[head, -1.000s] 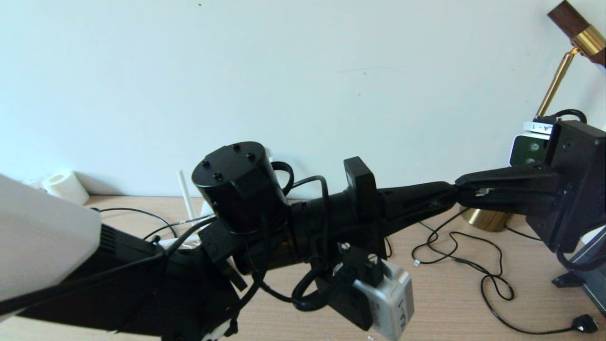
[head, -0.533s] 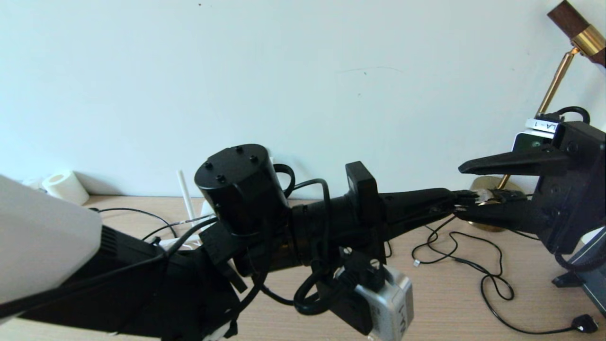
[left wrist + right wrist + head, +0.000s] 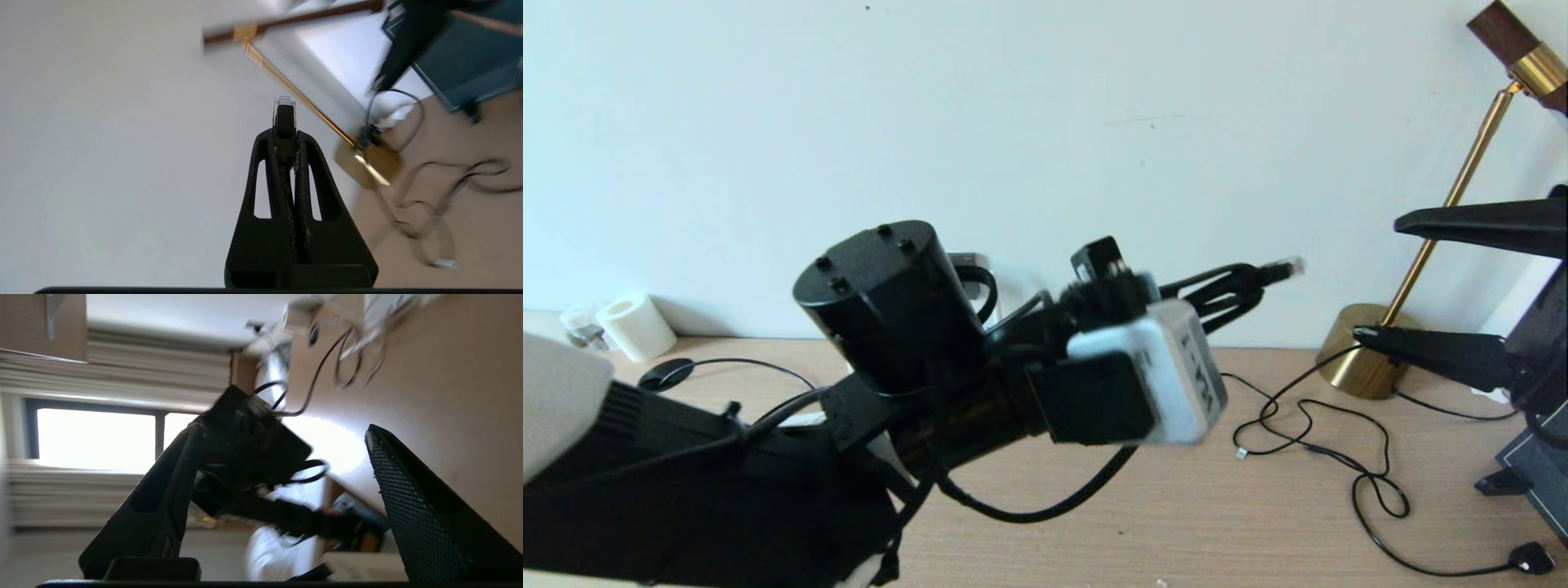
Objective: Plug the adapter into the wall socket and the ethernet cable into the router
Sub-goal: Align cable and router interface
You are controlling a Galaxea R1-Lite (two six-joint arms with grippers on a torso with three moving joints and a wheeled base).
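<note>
The ethernet cable (image 3: 1278, 268) is sitting pinched between the closed fingers (image 3: 304, 179) of the left gripper (image 3: 1241, 290), its clear plug sticking out past the fingertips and pointing toward the lamp side of the room; the plug is hanging in the air above the desk (image 3: 1258, 523), touching nothing else; the left arm (image 3: 890, 327) is reaching across the middle of the head view. The right gripper (image 3: 1437, 286) is standing at the right edge with its fingers (image 3: 412, 498) spread wide and nothing between them, well apart from the plug. Below, a thin black cord (image 3: 1339, 465) is lying in loose loops on the pale wooden desk, ending in a small black plug (image 3: 1529, 558) near the right front corner; a brass lamp (image 3: 1372, 359) is standing against the plain light wall (image 3: 1045, 122); a roll of white paper (image 3: 633, 325) is resting at the far left by the wall. The router and the wall socket are hidden behind the arm.
</note>
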